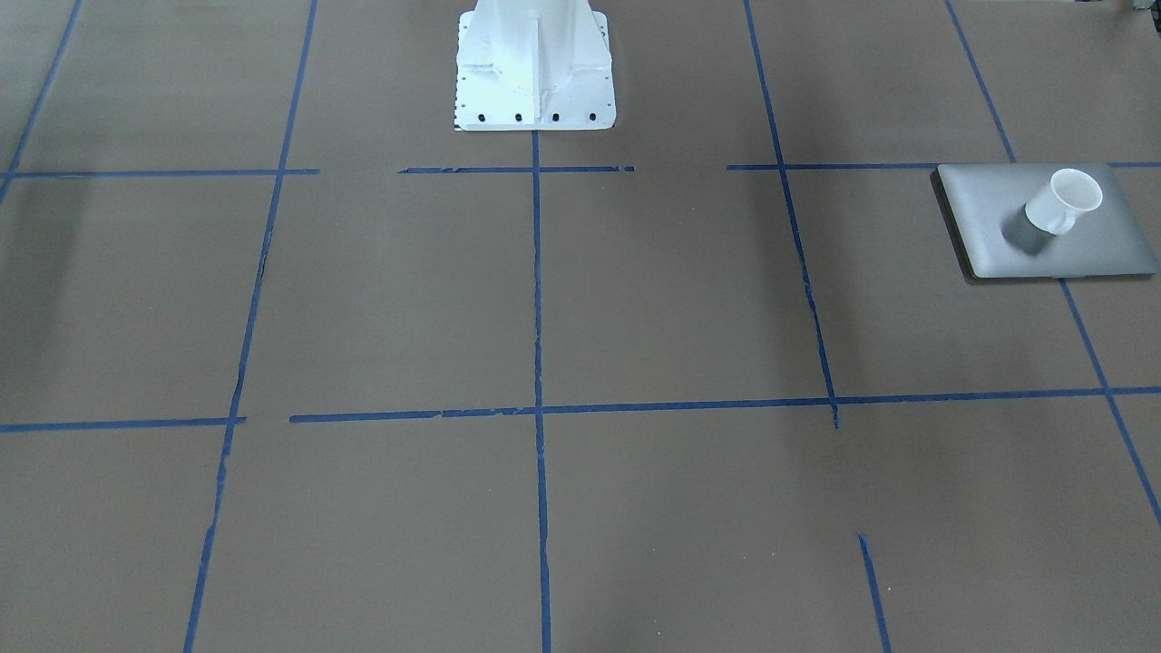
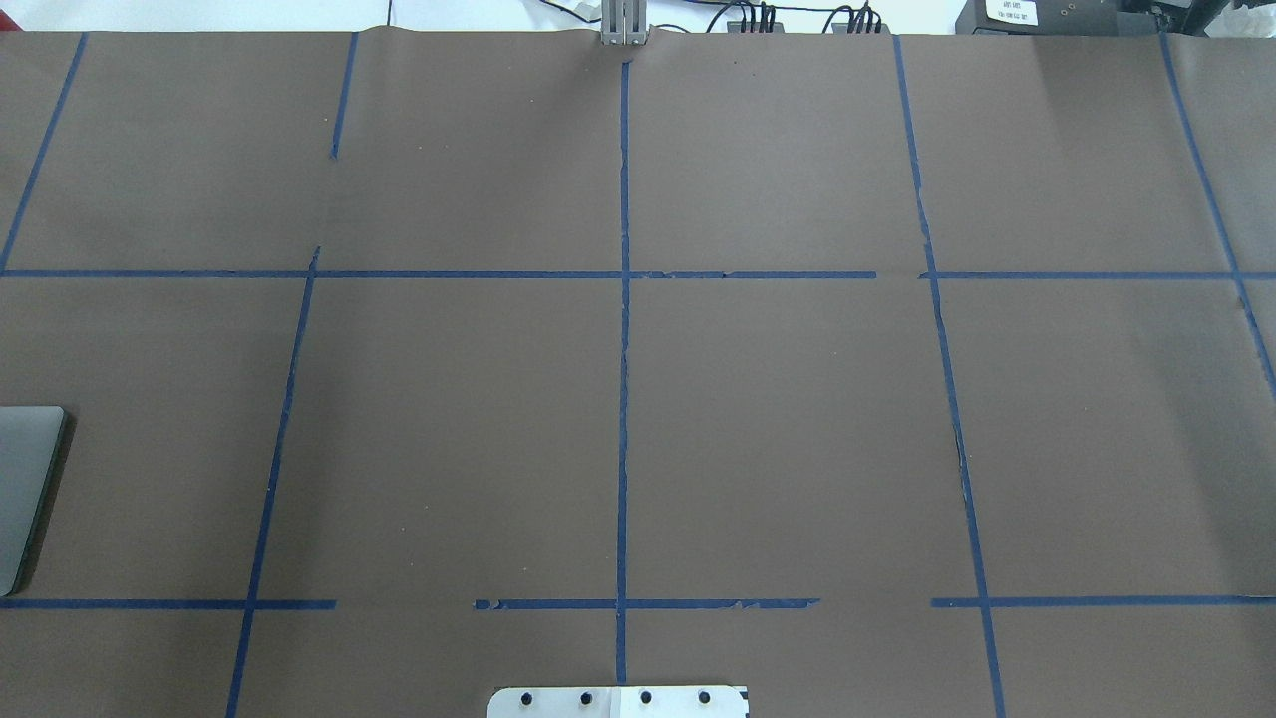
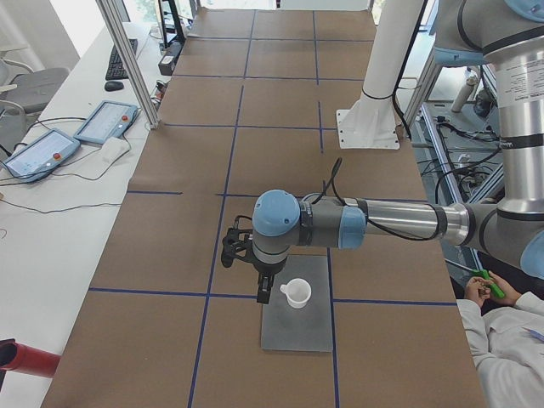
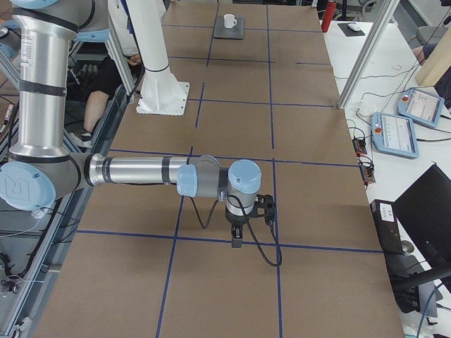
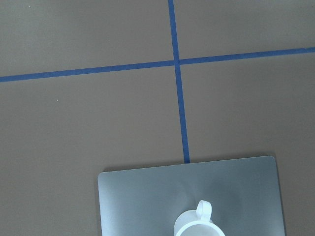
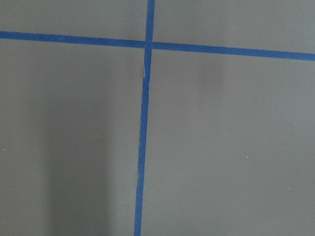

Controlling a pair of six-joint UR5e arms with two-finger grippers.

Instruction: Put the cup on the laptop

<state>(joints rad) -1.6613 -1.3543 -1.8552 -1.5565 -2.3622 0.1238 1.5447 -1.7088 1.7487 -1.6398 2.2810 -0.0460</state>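
Note:
The small white cup (image 1: 1063, 201) stands upright on the closed silver-grey laptop (image 1: 998, 218). Both also show in the exterior left view, cup (image 3: 296, 293) on laptop (image 3: 297, 327), and in the left wrist view, cup (image 5: 199, 225) on laptop (image 5: 142, 196). My left gripper (image 3: 264, 289) hangs close beside the cup, above the laptop's edge; I cannot tell whether it is open or shut. My right gripper (image 4: 237, 238) hovers over bare table far from the cup (image 4: 229, 21); I cannot tell its state either. Only one edge of the laptop (image 2: 25, 479) shows in the overhead view.
Brown paper with blue tape lines (image 2: 623, 399) covers the table. The white robot base (image 1: 533, 63) stands at the table's middle edge. Teach pendants (image 3: 102, 123) lie on the side bench. A seated person (image 3: 510, 340) is beside the robot.

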